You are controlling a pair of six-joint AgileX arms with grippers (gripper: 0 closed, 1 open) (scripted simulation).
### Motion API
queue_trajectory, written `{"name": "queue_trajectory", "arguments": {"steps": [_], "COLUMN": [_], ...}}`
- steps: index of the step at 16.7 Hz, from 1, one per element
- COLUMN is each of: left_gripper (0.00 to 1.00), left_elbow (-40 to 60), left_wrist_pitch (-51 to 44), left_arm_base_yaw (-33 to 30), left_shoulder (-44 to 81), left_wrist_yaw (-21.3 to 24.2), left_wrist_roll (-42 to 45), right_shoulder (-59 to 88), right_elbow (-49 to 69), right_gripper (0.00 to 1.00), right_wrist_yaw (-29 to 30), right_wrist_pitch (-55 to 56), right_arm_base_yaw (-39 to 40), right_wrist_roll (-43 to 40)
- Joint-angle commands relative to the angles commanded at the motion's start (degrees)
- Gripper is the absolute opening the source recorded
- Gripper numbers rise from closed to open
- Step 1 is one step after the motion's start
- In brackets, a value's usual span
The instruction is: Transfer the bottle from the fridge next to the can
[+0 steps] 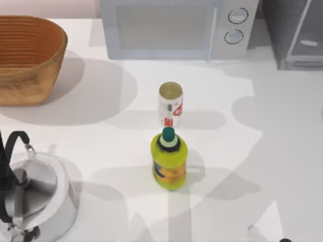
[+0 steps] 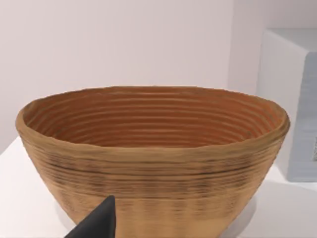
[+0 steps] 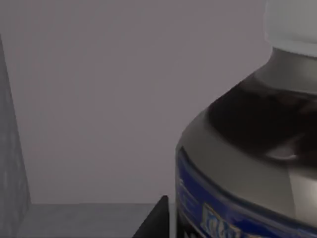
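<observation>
- Bottle looms close in right wrist view, inside grey fridge at desk's back right corner; right claw's finger tip just beside it, grip state can't tell.
- Can upright mid-desk, yellow-green bottle just in front.
- Left claw faces basket, back left; state can't tell.
</observation>
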Motion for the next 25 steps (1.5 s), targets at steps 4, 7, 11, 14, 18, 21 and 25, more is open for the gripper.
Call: {"name": "queue_trajectory", "arguments": {"steps": [4, 7, 11, 14, 18, 21, 25], "left_gripper": [1.00, 1.00, 1.00, 1.00, 1.00, 1.00, 1.00], "left_elbow": [0.0, 0.0, 0.0, 0.0, 0.0, 0.0, 0.0], "left_wrist_pitch": [0.0, 0.0, 0.0, 0.0, 0.0, 0.0, 0.0], "left_arm_base_yaw": [0.0, 0.0, 0.0, 0.0, 0.0, 0.0, 0.0], "left_shoulder": [0.0, 0.0, 0.0, 0.0, 0.0, 0.0, 0.0], "left_wrist_yaw": [0.0, 0.0, 0.0, 0.0, 0.0, 0.0, 0.0], "left_wrist_roll": [0.0, 0.0, 0.0, 0.0, 0.0, 0.0, 0.0], "right_shoulder": [-1.0, -1.4, -7.4, -14.1, -22.5, -25.0, -24.6], "right_elbow": [0.5, -0.5, -9.3, -20.7, -32.8, -35.6, -35.4], "right_gripper": [0.00, 0.00, 0.00, 0.00, 0.00, 0.00, 0.00], "right_wrist_yaw": [0.0, -0.2, -1.6, -3.1, -4.9, -5.4, -5.2], "right_wrist_pitch": [-1.0, -0.5, 2.3, 5.5, 9.6, 10.9, 10.8], "right_arm_base_yaw": [0.0, -0.2, -1.4, -2.7, -4.4, -5.0, -4.5], "right_wrist_roll": [0.0, 0.1, 0.2, 0.2, 0.2, 0.2, 0.3]}}
